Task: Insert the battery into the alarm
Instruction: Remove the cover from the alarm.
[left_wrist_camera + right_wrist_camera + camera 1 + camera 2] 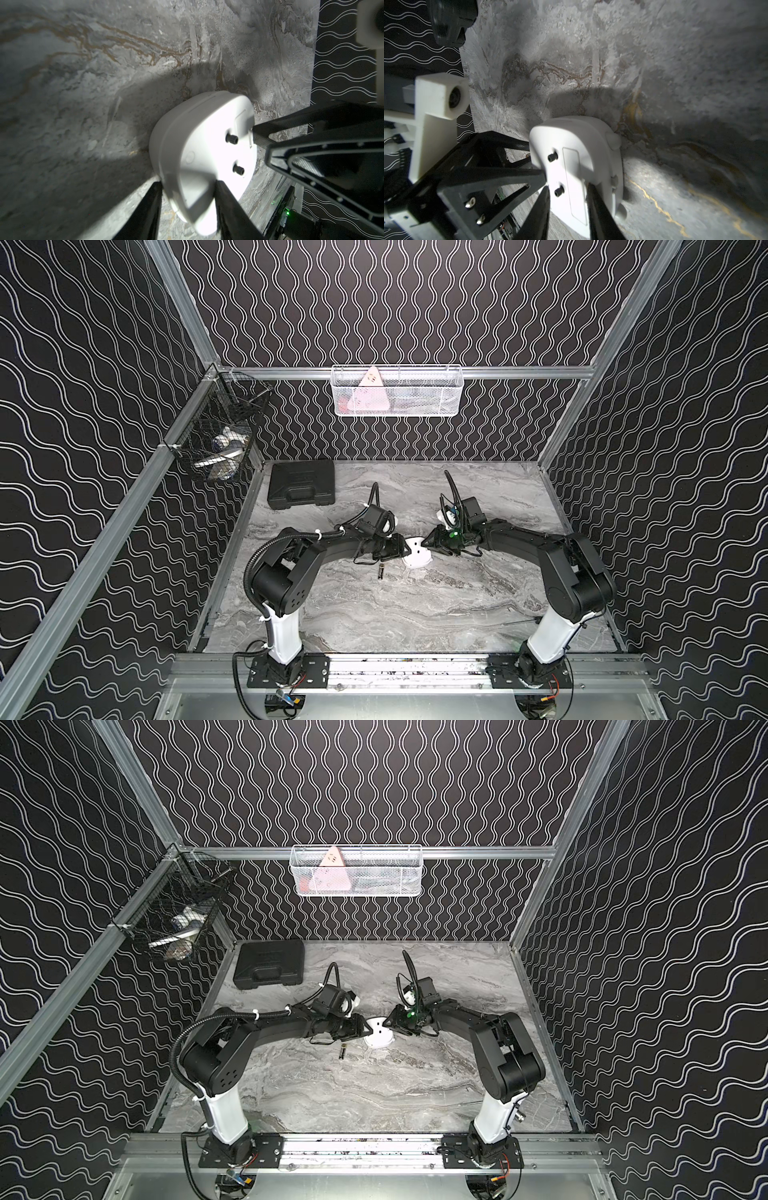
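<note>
Left tool (188, 184), arm outstretched, clamps the alarm (199, 133); right tool (568, 186), parted, touches its back.

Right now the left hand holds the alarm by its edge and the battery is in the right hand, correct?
No: the battery lies on the table near the alarm, as both top views show. The left hand holds the alarm's edge.

black case (301, 484) on marble table (415, 614) | white basket (436, 394) holds pink triangle (370, 396) | black wire basket (189, 448)
</note>
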You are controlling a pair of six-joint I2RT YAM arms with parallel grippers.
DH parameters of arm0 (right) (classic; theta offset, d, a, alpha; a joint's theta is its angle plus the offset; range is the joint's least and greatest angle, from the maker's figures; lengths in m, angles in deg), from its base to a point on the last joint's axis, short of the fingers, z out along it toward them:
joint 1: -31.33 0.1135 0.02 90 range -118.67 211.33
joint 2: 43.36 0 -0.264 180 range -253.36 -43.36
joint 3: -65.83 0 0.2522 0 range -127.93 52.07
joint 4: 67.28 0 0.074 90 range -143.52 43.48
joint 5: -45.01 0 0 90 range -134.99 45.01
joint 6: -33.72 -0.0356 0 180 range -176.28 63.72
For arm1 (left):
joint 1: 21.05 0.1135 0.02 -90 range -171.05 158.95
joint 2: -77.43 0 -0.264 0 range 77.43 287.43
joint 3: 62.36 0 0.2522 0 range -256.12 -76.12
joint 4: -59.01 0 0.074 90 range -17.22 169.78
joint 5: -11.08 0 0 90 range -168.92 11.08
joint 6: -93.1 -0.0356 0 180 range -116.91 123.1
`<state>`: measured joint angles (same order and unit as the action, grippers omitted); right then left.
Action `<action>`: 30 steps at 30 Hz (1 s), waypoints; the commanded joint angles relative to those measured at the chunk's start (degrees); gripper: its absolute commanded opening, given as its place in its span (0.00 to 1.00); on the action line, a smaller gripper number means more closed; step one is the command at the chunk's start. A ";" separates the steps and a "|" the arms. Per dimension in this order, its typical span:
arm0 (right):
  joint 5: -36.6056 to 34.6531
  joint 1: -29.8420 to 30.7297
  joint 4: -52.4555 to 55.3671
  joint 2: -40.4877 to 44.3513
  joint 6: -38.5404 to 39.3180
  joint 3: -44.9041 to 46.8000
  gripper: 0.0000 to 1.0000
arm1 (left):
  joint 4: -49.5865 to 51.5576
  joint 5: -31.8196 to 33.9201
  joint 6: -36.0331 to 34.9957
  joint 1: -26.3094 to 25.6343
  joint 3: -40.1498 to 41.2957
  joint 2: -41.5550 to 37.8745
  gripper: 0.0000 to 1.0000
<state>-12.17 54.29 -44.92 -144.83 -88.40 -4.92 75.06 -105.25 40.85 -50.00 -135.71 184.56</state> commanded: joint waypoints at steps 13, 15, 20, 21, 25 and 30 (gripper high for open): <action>8.70 0.25 -6.78 1.07 -3.84 2.15 0.32 | 5.16 3.00 -0.67 -0.04 0.37 0.80 0.43; 8.50 0.32 -6.14 1.75 -3.45 2.06 0.32 | 4.99 2.95 -0.61 -0.07 0.44 0.71 0.43; 8.96 0.27 -6.93 3.14 -3.89 2.56 0.32 | 4.96 3.04 -0.64 -0.11 0.53 0.63 0.44; 8.98 0.25 -6.86 3.21 -4.06 2.52 0.32 | 4.98 3.04 -0.64 -0.09 0.53 0.62 0.43; 7.64 0.29 -5.58 4.20 -3.48 2.49 0.32 | 5.15 3.15 -0.67 -0.11 0.53 0.38 0.43; -0.66 0.27 -0.97 6.85 -1.70 2.30 0.35 | 5.27 3.22 -0.67 -0.14 0.65 0.12 0.44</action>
<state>-7.73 54.58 -49.24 -139.13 -91.59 -2.47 74.45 -105.18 40.83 -50.02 -135.63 184.54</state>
